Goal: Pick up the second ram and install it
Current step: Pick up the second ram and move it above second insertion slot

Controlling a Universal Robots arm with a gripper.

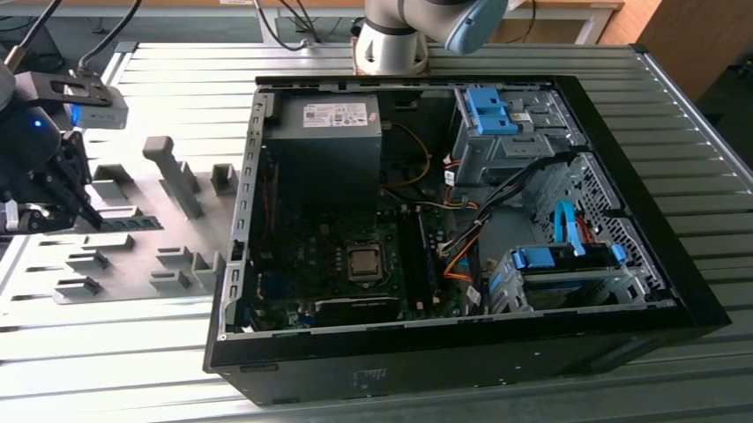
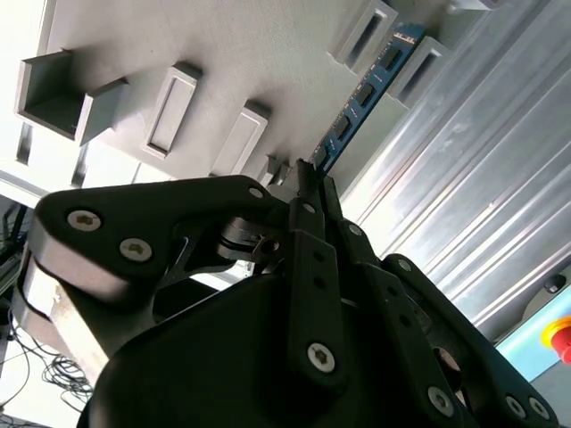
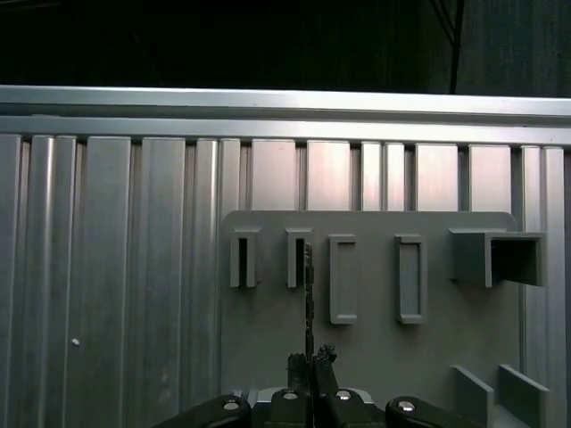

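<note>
- One bluish-green stick, the second ram (image 2: pixel 361 94), is held in the gripper, in the air over the grey holder plate (image 3: pixel 375 357). Its far end is free in the air above the holder blocks (image 2: pixel 368 34). In the exterior view it is showing at that view's left, well apart from the open computer case (image 1: pixel 471 361).
- The gripper (image 3: pixel 311 359) is standing at the near end of the stick. Its fingers (image 2: pixel 308 267) are drawn in to a sliver of a gap. In both wrist views the board's edge is running straight into that gap, so I am judging them closed on the stick, not merely beside it.
- Step in hand, as I am reading it: the pick-up. The grasp is looking made, and the stick is already out of the holder.
- Installing is not begun. The long black slots (image 1: pixel 414 256) are waiting inside the case.
- Getting the stick to the case is, I judge, what comes next. The blocks are below it, and the hold is on one end alone.
</note>
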